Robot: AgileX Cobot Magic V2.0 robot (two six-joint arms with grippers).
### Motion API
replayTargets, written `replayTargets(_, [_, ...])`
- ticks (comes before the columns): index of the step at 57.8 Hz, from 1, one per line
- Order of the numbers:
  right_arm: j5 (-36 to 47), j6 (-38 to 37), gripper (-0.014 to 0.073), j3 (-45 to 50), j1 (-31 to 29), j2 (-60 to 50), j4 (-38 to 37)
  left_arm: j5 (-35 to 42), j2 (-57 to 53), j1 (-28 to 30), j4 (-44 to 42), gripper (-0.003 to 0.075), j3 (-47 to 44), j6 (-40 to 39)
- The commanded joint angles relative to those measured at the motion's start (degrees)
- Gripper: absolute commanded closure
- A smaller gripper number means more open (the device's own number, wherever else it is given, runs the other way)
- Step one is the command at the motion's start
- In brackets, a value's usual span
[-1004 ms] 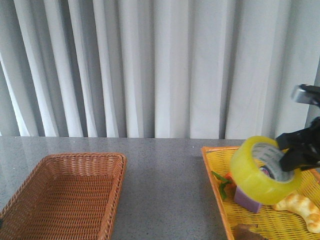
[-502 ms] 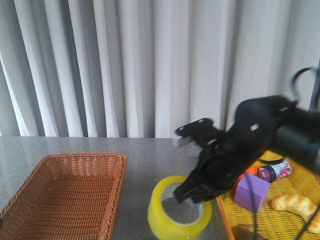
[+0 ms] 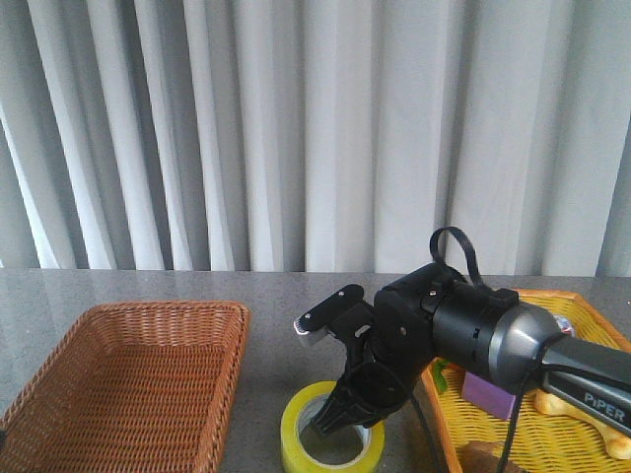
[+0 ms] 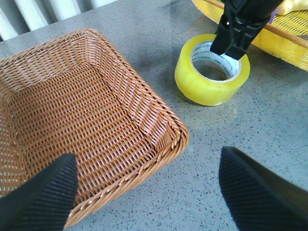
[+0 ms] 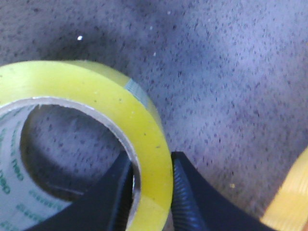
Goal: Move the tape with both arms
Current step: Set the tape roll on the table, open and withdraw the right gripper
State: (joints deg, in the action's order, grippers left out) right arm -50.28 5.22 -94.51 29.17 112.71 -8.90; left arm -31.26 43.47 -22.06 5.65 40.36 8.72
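Two arms work over a grey speckled table backed by a white curtain. A brown wicker basket sits at the table's left side, near the front edge; a yellow tray sits at the right side. The right arm, black with a cable loop on top, reaches from the right toward the table's middle, near the front edge. The tape is held tilted there, between basket and tray and apart from both, its hole facing the front camera. The right gripper is closed narrowly on the roll's wall: one finger stands inside the white printed core, the other against the yellow outer face, both touching it. In the left wrist view the left gripper is spread wide and holds nothing; its two dark fingers frame the basket's near corner. A purple cube and a bread-like piece lie in the tray, partly hidden behind the right arm.
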Motion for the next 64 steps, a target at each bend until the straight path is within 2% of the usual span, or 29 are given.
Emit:
replayTargets(1, [4.6,-0.2,0.0414,-2.0,-0.2,-2.8,-1.9,3.6,0.2,-0.4,0.7,0.0143,1.9,0.0])
replayTargets(16, [7.4,-2.7,0.0224,-2.0,-0.2,-4.1,-0.4,3.6,0.2,-0.4,0.7,0.0143,1.9,0.0])
replayTargets(21, [7.3,-3.2,0.0193,-1.9,-0.2,-6.7,0.7,3.6,0.2,-0.4,0.7,0.0143,1.9,0.0])
replayTargets(32, [5.0,-3.4,0.019,0.6,-0.2,-15.8,2.1,3.6,0.2,-0.4,0.7,0.0143,1.9,0.0])
replayTargets(46, [11.4,-5.2,0.019,18.3,-0.3,-32.9,1.2,3.6,0.2,-0.4,0.7,0.0143,1.9,0.0])
replayTargets(64, [11.6,-8.7,0.019,35.9,-0.3,-52.9,1.4,3.6,0.2,-0.4,0.7,0.0143,1.9,0.0])
